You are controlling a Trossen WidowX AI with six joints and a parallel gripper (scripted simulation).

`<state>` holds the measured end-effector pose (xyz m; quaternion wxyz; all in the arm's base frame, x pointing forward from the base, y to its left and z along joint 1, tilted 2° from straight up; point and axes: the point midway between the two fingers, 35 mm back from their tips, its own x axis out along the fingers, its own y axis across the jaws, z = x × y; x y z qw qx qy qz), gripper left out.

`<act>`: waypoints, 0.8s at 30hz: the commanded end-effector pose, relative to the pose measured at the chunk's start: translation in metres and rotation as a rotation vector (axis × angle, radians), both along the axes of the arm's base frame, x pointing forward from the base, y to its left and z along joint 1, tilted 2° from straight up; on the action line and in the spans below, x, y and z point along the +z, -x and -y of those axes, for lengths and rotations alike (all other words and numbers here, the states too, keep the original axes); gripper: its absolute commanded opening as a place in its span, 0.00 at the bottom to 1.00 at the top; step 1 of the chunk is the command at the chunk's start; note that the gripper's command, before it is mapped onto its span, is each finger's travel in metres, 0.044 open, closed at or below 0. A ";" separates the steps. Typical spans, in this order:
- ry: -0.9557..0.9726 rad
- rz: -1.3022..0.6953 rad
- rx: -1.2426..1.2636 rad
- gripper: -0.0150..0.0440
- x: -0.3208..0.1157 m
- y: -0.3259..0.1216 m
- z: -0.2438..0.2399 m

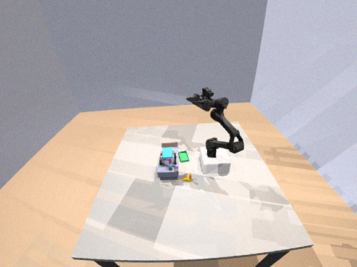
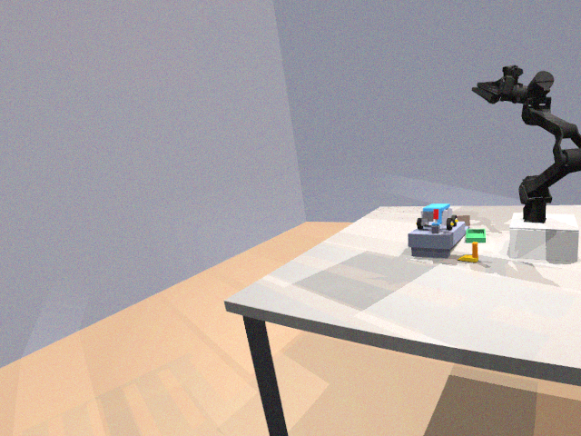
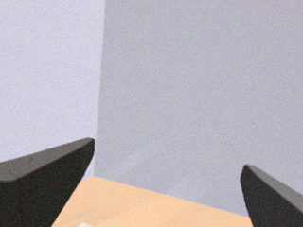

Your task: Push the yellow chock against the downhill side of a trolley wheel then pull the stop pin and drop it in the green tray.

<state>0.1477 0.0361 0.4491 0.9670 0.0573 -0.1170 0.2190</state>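
Observation:
The trolley (image 1: 167, 152) (image 2: 436, 207), with a light blue top and dark wheels, stands on the grey-blue ramp (image 1: 168, 174) (image 2: 429, 240). The red-headed stop pin (image 1: 169, 161) (image 2: 436, 214) is upright at the trolley's near end. The yellow chock (image 1: 186, 178) (image 2: 467, 258), with its upright orange handle, stands on the table beside the ramp's near end, apart from the trolley. Its rubber base cannot be made out. The green tray (image 1: 184, 161) (image 2: 475, 240) looks empty, right of the ramp. My gripper (image 1: 191, 100) (image 2: 476, 87) (image 3: 166, 158) is open and empty, high above the table.
The arm stands on a white block (image 1: 211, 167) (image 2: 532, 243) to the right of the tray. A brown block (image 1: 169, 144) (image 2: 464, 219) is at the ramp's far end. The wrist view shows mostly walls and floor.

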 end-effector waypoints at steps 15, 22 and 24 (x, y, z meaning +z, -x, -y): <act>-0.698 -0.284 0.240 0.58 -0.009 -0.059 0.036; -1.011 -0.508 0.298 0.58 -0.035 -0.100 0.036; -1.091 -0.579 0.303 0.58 -0.045 -0.111 0.034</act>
